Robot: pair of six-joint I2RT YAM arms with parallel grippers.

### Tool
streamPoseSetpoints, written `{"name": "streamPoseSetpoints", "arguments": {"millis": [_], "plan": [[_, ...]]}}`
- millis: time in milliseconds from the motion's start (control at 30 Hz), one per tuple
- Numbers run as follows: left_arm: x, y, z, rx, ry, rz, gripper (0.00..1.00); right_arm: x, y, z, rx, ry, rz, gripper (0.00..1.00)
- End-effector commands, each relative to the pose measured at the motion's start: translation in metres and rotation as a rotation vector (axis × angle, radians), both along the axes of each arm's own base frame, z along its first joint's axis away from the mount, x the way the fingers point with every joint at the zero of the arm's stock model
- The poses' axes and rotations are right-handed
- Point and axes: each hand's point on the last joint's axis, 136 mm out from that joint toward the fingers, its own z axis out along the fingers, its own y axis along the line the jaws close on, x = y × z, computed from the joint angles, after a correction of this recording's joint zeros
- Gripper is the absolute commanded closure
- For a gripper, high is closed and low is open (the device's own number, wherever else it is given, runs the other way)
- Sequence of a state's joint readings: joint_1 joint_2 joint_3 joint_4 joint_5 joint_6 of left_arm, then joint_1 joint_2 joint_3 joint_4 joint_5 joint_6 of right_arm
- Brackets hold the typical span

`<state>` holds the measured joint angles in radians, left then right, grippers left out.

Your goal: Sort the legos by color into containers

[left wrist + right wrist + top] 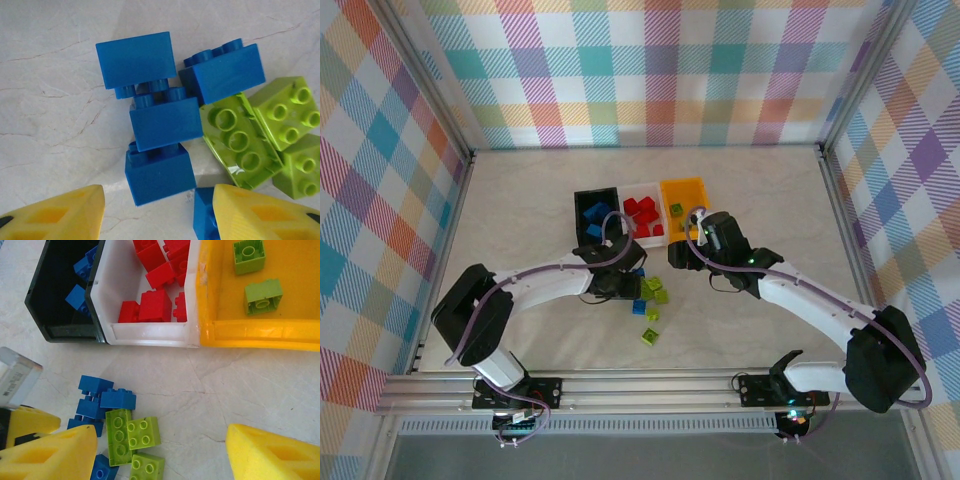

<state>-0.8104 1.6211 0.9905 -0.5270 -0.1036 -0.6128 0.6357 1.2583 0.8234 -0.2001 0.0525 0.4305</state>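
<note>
Several blue legos [165, 122] lie heaped on the table, with lime green legos [237, 142] touching them on the right. My left gripper [157, 200] hangs open low over the heap. Its fingers straddle the nearest blue lego [159, 172], and another blue one [202, 215] sits against the right finger. From above, the left gripper [625, 283] is at the pile's left edge. My right gripper [161, 440] is open and holds nothing, just in front of the bins [682, 255]. The black bin [70, 332] holds blue legos, the white bin [150, 332] red ones, and the orange-yellow bin [260, 332] two green ones.
The three bins stand side by side at mid-table: black bin [578, 215], white bin [648, 241], orange-yellow bin [685, 192]. Loose green and blue legos [650, 337] trail toward the near edge. Plaid walls close in the table on three sides.
</note>
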Motion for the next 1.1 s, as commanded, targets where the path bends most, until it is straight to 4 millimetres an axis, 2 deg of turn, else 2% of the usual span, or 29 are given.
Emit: {"name": "streamPoseSetpoints", "arguments": {"millis": [0, 233, 500, 600, 733, 800, 900, 1067], "plan": [[0.006, 0.001, -0.008, 0.031, -0.016, 0.014, 0.44, -0.001, -0.003, 0.007, 0.016, -0.026, -0.005, 0.31], [0.008, 0.006, -0.020, 0.071, -0.006, 0.020, 0.55, -0.002, -0.005, 0.010, 0.012, -0.036, -0.003, 0.31], [0.010, 0.013, -0.010, 0.083, -0.031, 0.028, 0.72, -0.001, -0.005, 0.010, 0.015, -0.037, -0.006, 0.31], [0.006, 0.014, 0.005, 0.056, -0.039, 0.034, 0.74, -0.001, -0.005, 0.010, 0.016, -0.036, -0.007, 0.31], [0.006, 0.022, 0.047, 0.011, -0.109, 0.047, 0.72, -0.001, -0.004, 0.012, 0.023, -0.040, -0.004, 0.31], [0.017, 0.033, 0.068, 0.003, -0.146, 0.075, 0.72, 0.000, -0.004, 0.013, 0.028, -0.042, -0.005, 0.31], [0.047, 0.054, 0.091, 0.004, -0.191, 0.139, 0.71, 0.001, -0.004, 0.010, 0.029, -0.039, -0.010, 0.31], [0.113, 0.079, 0.102, 0.057, -0.221, 0.228, 0.72, 0.000, -0.005, 0.003, 0.016, -0.021, -0.015, 0.31]]}}
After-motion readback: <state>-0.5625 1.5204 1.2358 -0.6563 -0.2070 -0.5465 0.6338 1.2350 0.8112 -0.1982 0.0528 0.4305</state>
